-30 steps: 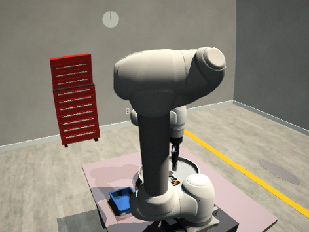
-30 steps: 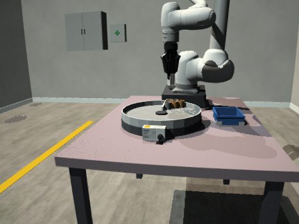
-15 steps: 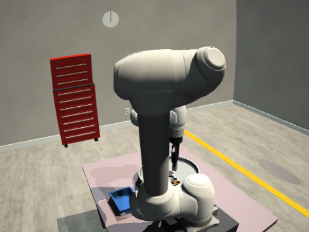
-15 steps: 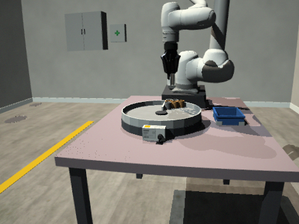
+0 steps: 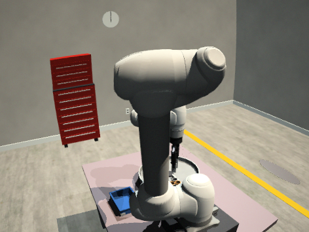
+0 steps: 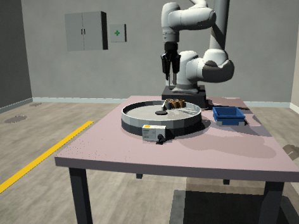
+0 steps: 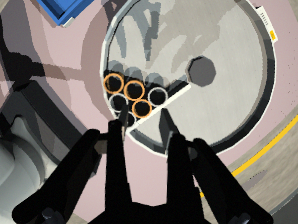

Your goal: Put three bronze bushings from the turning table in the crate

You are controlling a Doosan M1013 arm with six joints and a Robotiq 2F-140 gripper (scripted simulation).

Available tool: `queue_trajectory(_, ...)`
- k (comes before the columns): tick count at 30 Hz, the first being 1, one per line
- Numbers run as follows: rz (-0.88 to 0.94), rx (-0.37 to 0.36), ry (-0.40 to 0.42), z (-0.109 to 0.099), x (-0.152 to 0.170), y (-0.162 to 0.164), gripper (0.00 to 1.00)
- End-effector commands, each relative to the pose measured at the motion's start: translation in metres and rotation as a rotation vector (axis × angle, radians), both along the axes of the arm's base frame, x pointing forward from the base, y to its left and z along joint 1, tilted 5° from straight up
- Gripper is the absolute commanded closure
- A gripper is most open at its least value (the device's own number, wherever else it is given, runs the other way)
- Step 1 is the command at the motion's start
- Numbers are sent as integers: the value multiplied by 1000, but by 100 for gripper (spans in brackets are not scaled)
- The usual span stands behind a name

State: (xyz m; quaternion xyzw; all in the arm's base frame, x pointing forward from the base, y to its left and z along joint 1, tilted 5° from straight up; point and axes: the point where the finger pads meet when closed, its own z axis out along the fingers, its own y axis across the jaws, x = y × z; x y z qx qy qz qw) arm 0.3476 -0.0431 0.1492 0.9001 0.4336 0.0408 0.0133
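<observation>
White divider [image 7: 162, 107] beside clustered bushings [image 7: 134, 90] [image 6: 175, 104], seemingly six, hand [image 5: 175, 171] [image 6: 171, 86] [image 7: 144, 115] above, partly open, holding nothing.

In the top view the arm [image 5: 155, 147] [image 6: 190, 19] [image 7: 15, 165] hides part of the turning table [image 5: 196, 172] [image 6: 133, 121] [image 7: 235, 65], the jaws [image 5: 174, 170] [image 6: 171, 82] partly cover a grey bushing [image 7: 131, 118] in the wrist view, which crops the crate [image 5: 124, 206] [image 6: 229, 121] [image 7: 61, 19], and the exterior view cuts off the bench's [image 5: 249, 210] [image 6: 111, 152] [image 7: 65, 55] near right corner.
</observation>
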Motion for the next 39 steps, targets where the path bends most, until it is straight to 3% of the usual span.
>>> queue_trajectory(1,84,-7,-1,-7,-3,7,72)
queue_trajectory(21,748,-61,-9,-67,-28,57,72)
queue_trajectory(39,767,-62,-10,-69,-28,59,72)
